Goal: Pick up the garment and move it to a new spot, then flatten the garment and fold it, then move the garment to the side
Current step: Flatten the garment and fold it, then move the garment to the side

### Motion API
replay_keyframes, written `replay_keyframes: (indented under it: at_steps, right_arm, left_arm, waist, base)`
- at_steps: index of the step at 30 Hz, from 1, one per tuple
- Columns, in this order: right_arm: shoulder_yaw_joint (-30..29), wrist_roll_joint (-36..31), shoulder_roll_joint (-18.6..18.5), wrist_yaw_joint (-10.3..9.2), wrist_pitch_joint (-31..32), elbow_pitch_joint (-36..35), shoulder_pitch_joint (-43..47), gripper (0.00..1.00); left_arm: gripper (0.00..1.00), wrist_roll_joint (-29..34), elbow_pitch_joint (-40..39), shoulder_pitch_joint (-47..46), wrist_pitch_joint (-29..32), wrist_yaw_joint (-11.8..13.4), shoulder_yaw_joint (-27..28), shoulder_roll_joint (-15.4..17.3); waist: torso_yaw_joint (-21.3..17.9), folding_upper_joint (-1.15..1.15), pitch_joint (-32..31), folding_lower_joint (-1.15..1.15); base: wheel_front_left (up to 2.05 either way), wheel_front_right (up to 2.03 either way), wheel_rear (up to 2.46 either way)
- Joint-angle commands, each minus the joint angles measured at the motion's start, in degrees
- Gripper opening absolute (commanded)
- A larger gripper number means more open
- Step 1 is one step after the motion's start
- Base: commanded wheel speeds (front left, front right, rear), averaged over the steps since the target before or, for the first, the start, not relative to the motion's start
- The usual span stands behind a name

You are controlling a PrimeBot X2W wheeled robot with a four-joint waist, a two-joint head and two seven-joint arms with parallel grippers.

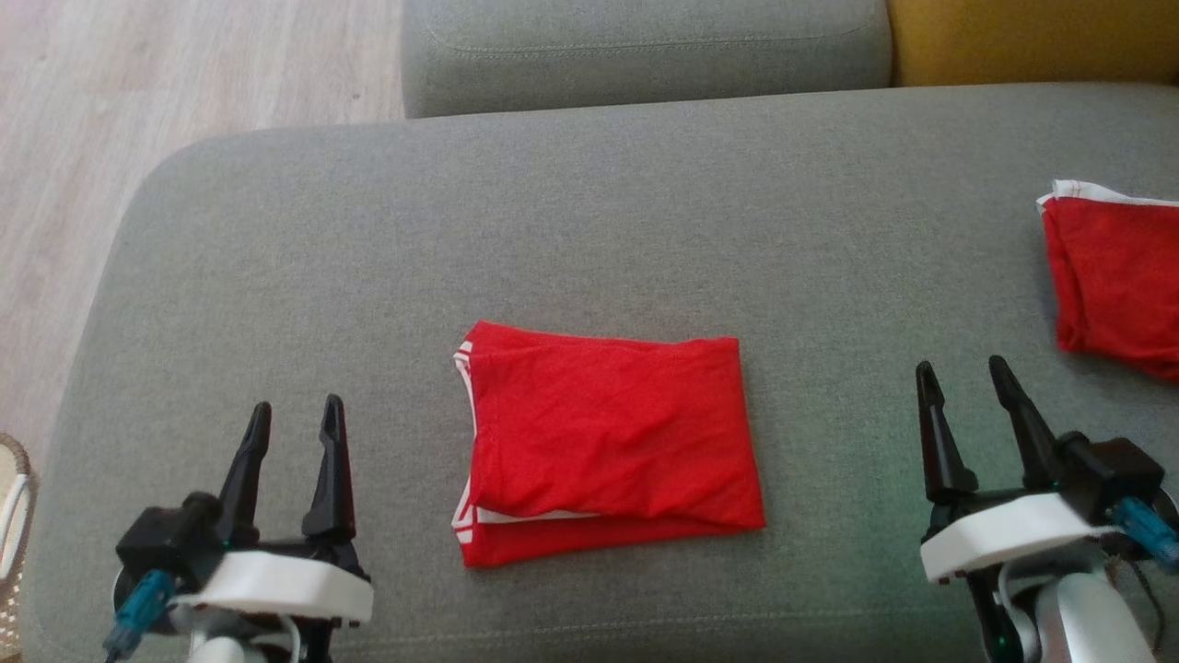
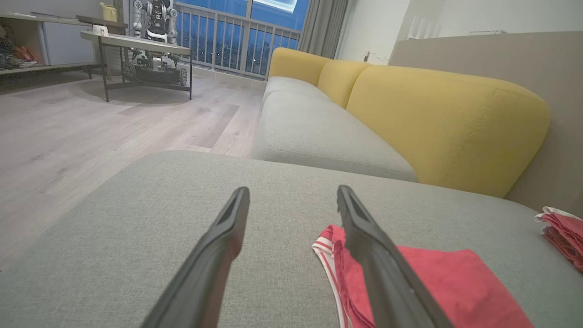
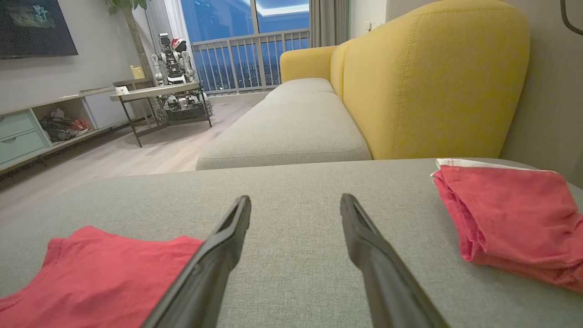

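A red garment [image 1: 608, 442] with white trim lies folded into a flat rectangle in the middle of the grey cushion [image 1: 589, 230]. The left wrist view has the garment [image 2: 446, 287] at its lower right, and the right wrist view has the garment [image 3: 100, 278] at its lower left. My left gripper [image 1: 295, 419] hovers open over the cushion to the left of the garment, apart from it. To the garment's right, my right gripper [image 1: 965, 373] is open too, holding nothing.
A second folded red garment [image 1: 1119, 276] lies at the cushion's right edge, near my right gripper. Another grey seat [image 1: 645, 51] and a yellow backrest [image 1: 1032, 37] stand beyond. Wooden floor [image 1: 138, 83] lies to the left, with a wicker basket [image 1: 14, 534] at the lower left.
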Motion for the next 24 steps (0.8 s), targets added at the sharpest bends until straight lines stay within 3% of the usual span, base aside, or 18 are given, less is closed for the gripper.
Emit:
replay_keyframes:
  at_steps: [1,11,24]
  right_arm:
    - [1.2,-0.1,0.0,-0.01,-0.5,-1.7,-1.2,1.0]
    - [2.2,1.3,0.0,-0.01,-0.5,-1.4,-1.6,1.0]
    - [13.8,13.1,0.0,-0.01,3.0,8.3,-5.5,1.0]
  left_arm:
    - [1.0,-0.2,-1.7,-1.9,-0.5,0.4,1.7,0.2]
    - [1.0,-0.7,-1.6,-2.5,-0.5,0.5,1.7,0.2]
    - [1.0,-0.6,-1.2,-5.0,-0.5,-0.1,1.0,0.2]
  waist:
    - [0.1,0.0,0.1,0.0]
    - [0.5,0.0,1.3,0.0]
    - [3.3,0.0,5.2,0.0]
  base:
    - [0.0,0.0,0.0]
    - [0.0,0.0,0.0]
    - [0.0,0.0,0.0]
